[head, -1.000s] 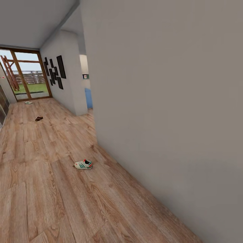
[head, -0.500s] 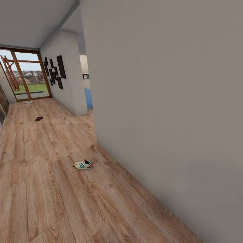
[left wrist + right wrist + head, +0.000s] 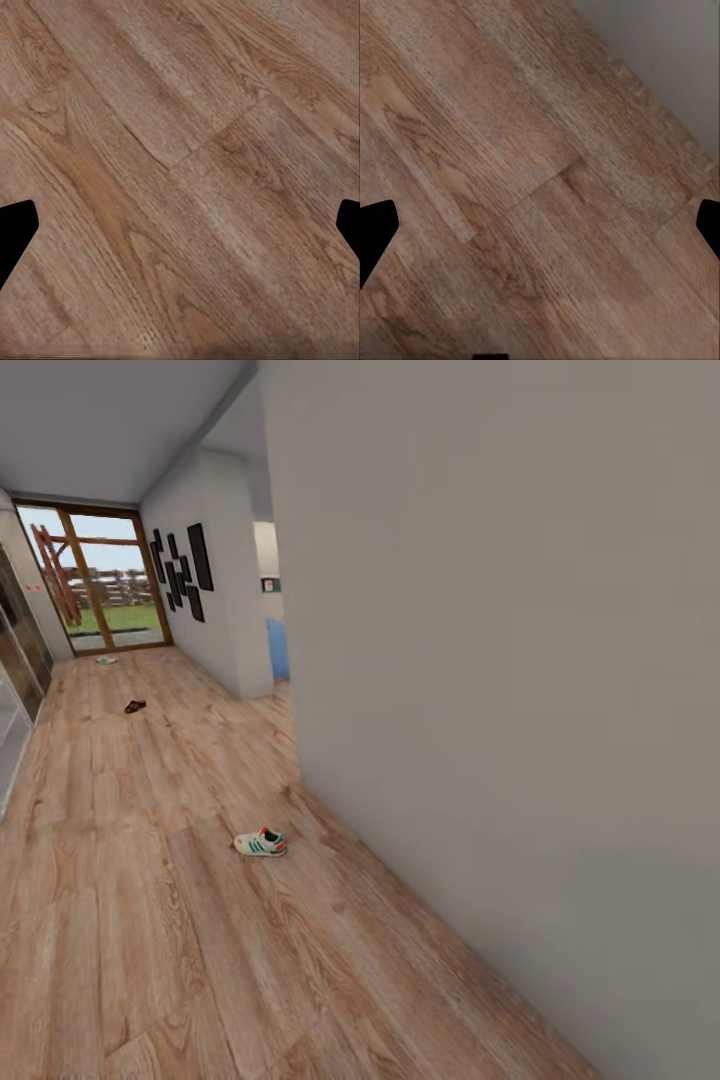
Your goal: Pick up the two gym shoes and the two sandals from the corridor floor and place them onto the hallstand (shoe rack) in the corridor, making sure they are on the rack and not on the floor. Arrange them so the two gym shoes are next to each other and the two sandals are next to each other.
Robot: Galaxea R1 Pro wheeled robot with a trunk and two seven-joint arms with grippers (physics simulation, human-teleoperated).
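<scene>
One cream-white gym shoe [image 3: 261, 843] with green stripes and a red heel lies on the wood-plank corridor floor [image 3: 150, 940], close to the grey wall on the right. Far down the corridor a brown sandal [image 3: 134, 706] rests on the planks. A small pale shoe-like thing [image 3: 106, 659] lies by the glass door, too small to identify. The hallstand is out of view. In the left wrist view, my left gripper [image 3: 180, 232] hangs open over bare planks, dark fingertips [image 3: 15, 232] at the picture's edges. My right gripper [image 3: 540, 232] is open too, above planks beside the wall's foot.
A long grey wall [image 3: 520, 710] runs along the right side. A doorway opening [image 3: 275, 630] follows it, then a white wall with black frames [image 3: 185, 565]. Mirrored sliding doors [image 3: 15, 660] line the left. A wood-framed glass door [image 3: 100, 580] closes the far end.
The whole head view has shifted: shoe, sandal and door now sit further right, and more of the mirrored doors shows at the left. The camera moved; the shoes lie where they were.
</scene>
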